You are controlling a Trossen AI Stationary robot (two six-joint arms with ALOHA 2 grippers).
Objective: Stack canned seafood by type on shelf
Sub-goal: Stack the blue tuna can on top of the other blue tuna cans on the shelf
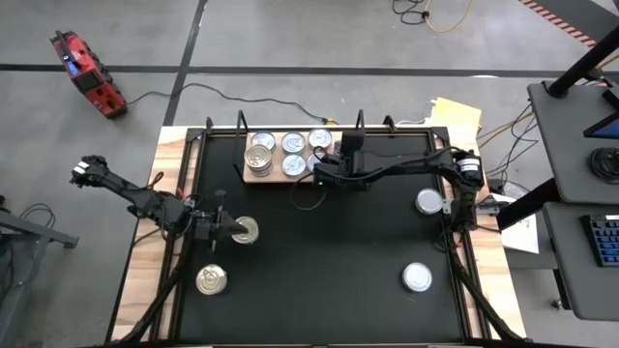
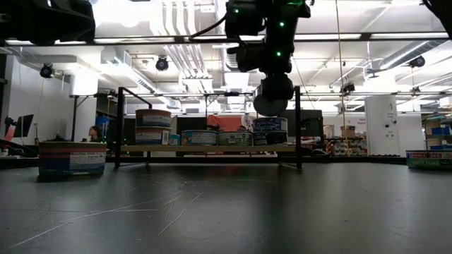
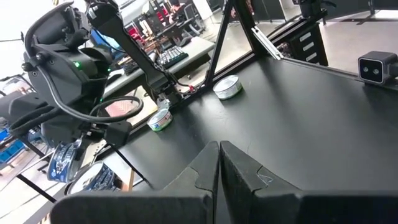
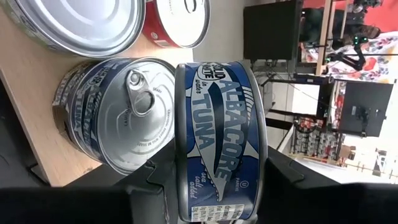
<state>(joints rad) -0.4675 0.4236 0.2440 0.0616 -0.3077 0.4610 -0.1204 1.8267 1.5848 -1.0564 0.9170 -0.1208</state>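
Running left to right across the black table (image 1: 319, 280): the left gripper (image 1: 228, 228) was held high at the left side, its fingers (image 3: 205, 168) pressed together with nothing between them, tips near a gold-topped can (image 1: 247, 230). A second gold-topped can (image 1: 211, 280) lay nearer the front left corner, apart from the arm. At the table's back edge stood the shelf (image 1: 259, 178), a light-brown board carrying silver-topped cans (image 1: 278, 154) in two rows. The right gripper (image 1: 321, 168) hovered over the shelf's right end, its jaws part-way open and clamped on a blue-labelled tuna can (image 4: 217, 140) held on edge. Directly beside the held can, a silver-topped can with a pull tab (image 4: 127, 112) rested on the board. In the low view the held can (image 2: 270, 104) hung above the tins on the shelf. To the right, two silver-topped cans lay loose on the table: one (image 1: 428, 201) near the right arm's base, another (image 1: 417, 277) toward the front.
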